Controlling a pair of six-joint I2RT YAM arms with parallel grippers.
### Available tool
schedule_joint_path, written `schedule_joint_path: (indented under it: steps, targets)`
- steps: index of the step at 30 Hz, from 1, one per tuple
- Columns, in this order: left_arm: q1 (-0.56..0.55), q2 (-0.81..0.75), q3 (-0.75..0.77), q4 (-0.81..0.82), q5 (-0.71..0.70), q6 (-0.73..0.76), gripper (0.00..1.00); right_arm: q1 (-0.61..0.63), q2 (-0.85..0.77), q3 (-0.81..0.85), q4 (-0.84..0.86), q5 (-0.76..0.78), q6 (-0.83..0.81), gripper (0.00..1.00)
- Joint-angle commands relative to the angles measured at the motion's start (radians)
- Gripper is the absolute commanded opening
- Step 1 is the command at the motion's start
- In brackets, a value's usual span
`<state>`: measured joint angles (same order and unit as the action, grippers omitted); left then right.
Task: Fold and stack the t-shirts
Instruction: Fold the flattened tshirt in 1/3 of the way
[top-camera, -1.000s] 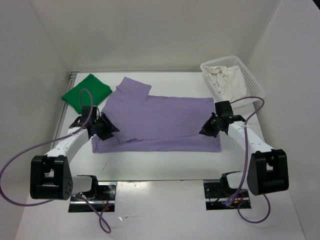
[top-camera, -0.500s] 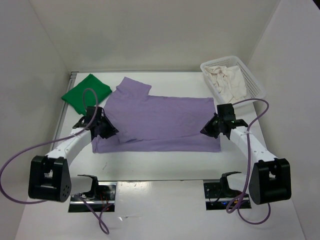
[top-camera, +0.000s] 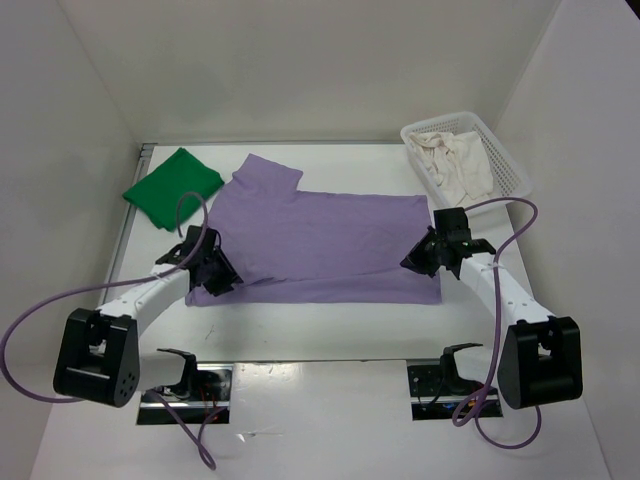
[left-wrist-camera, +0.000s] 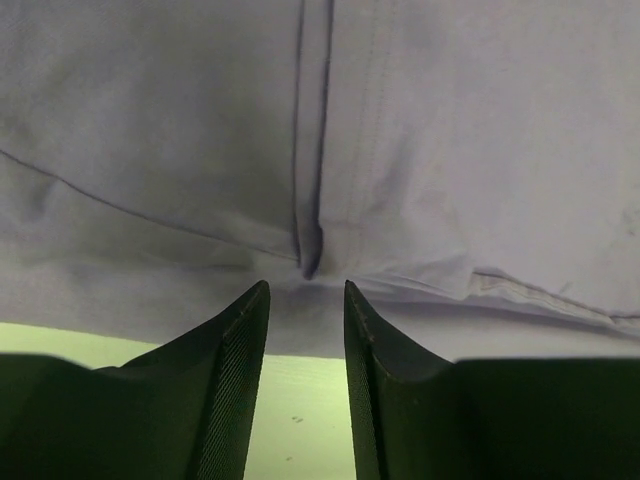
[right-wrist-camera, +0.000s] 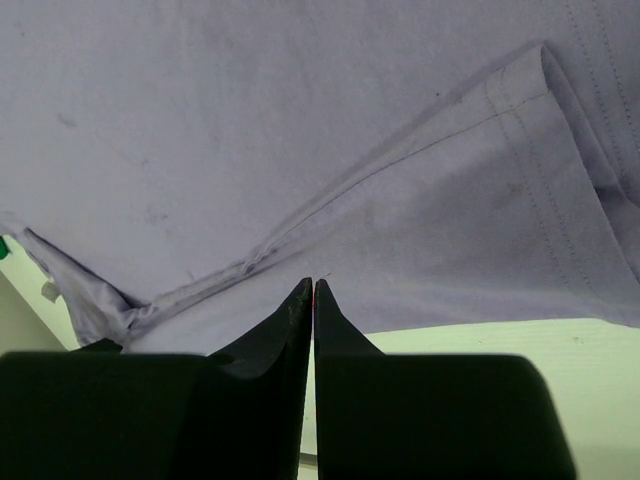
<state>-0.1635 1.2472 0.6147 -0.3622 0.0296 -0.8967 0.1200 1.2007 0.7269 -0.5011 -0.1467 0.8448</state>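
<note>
The left fingers have drawn back toward their base since a second ago. They now sit at the near-left corner of the purple shirt, and the right fingers sit at its near-right corner. The shirt lies flat mid-counter, with the green shirt folded at far left and the cream shirt in the basket.

Left wrist: the fingers stand narrowly apart with nothing between them, and the shirt's hem is just past the tips.

Right wrist: the fingers are all but closed, tips at the hem. I cannot tell whether they pinch cloth.
</note>
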Motion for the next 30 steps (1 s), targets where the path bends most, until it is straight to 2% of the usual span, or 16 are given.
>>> schedule_joint_path:
  steps: [1,8,10,15,22,28,30]
  targets:
    - [-0.027,0.03,-0.01,0.055,0.003,-0.037,0.43,0.006,-0.023,-0.006,0.042,-0.002,0.005,0.06]
    - [-0.05,0.084,0.01,0.106,-0.022,-0.047,0.38,0.006,-0.032,-0.015,0.042,-0.011,0.005,0.06]
    - [-0.05,0.093,0.019,0.106,-0.013,-0.047,0.34,0.006,-0.032,-0.015,0.042,-0.011,0.005,0.06]
    - [-0.05,0.104,0.048,0.115,-0.023,-0.047,0.14,0.015,-0.041,-0.015,0.042,0.001,0.005,0.06]
    - [-0.05,0.182,0.152,0.115,-0.043,-0.013,0.02,0.015,-0.009,-0.024,0.052,0.012,0.005,0.08]
    - [-0.06,0.202,0.195,0.135,-0.053,-0.004,0.01,0.015,-0.018,-0.024,0.052,0.021,0.005,0.09]
    - [-0.083,0.225,0.232,0.147,-0.053,-0.004,0.06,0.015,-0.006,-0.024,0.052,0.047,0.016,0.09]
